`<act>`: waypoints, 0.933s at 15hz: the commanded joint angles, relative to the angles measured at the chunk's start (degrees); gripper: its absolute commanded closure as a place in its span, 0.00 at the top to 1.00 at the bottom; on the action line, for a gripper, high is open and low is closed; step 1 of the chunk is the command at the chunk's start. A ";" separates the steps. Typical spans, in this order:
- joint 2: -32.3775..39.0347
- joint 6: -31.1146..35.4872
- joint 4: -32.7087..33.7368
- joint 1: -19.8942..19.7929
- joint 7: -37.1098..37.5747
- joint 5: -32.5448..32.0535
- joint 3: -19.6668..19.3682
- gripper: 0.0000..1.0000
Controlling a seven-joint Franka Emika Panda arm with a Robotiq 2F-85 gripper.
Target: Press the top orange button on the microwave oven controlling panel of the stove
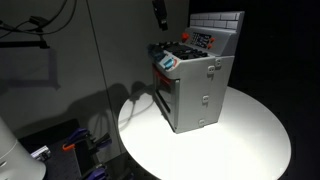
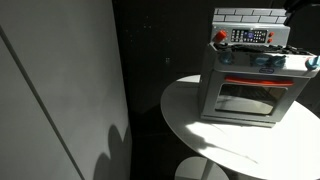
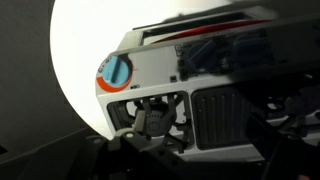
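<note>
- Your gripper point(image 1: 158, 17) hangs in the dark above the stove point(image 1: 200, 95) in an exterior view. It is clear of the stove, over the door end of the top deck.
- The stove stands upright on the round white worktop point(image 1: 250, 135). It is grey and boxy, with its pale brick-patterned back wall point(image 1: 216, 20) rising at the rear.
- Your target, the microwave oven controlling panel point(image 1: 205, 40), is the dark strip between two red knobs on the stove's top deck. It sits just in front of the back wall and well apart from the gripper.
- In an exterior view from the door side, the panel point(image 2: 250, 37) shows as a strip with pale marks. It lies below the brick wall point(image 2: 248, 14) and above the front door point(image 2: 245, 97).
- A blue-and-white dial point(image 1: 167, 62) sits at the front corner of the deck, nearer the gripper than the panel is.
- In the wrist view the stove point(image 3: 220, 120) fills the frame at a tilt. The dial point(image 3: 115, 70) is bright on the pale front edge, and the white worktop point(image 3: 80, 40) lies behind it.
- A reddish strip further along the deck in the wrist view is probably the oven door's handle, but it is too blurred to be sure.
- Dark gripper parts crowd the lower edge of the wrist view. The gripper is spread open.
- The gripper carries nothing that you can make out.
</note>
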 commanded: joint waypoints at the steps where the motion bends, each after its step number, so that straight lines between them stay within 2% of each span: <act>1: 1.98 0.31 2.51 -0.09 4.53 -4.63 -0.56 1.00; 11: 1.30 0.35 0.63 0.71 4.03 -4.24 -1.12 1.00; 14: 2.04 3.91 1.17 0.20 6.34 -6.20 -1.32 1.00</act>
